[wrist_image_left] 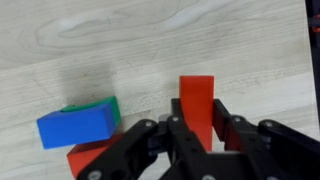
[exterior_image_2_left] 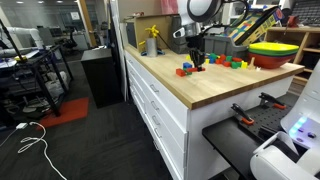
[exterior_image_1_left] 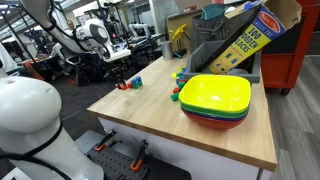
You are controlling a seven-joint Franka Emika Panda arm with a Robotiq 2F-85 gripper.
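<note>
The gripper (wrist_image_left: 196,114) is closed on the flat-lying red block (wrist_image_left: 196,90); I'd hold it level, clear of the neighbouring blue block (wrist_image_left: 75,127).

The red block (wrist_image_left: 196,105) looks painted matt wood; the tabletop (wrist_image_left: 120,40) is smooth, pale wood.

The arm (exterior_image_2_left: 203,10) is made of smooth, rounded white links with dark rings at the joints. Its pincer (wrist_image_left: 197,112) is matte black throughout, with angular jointed fingers (wrist_image_left: 236,128) on blocky linkage bars.
</note>
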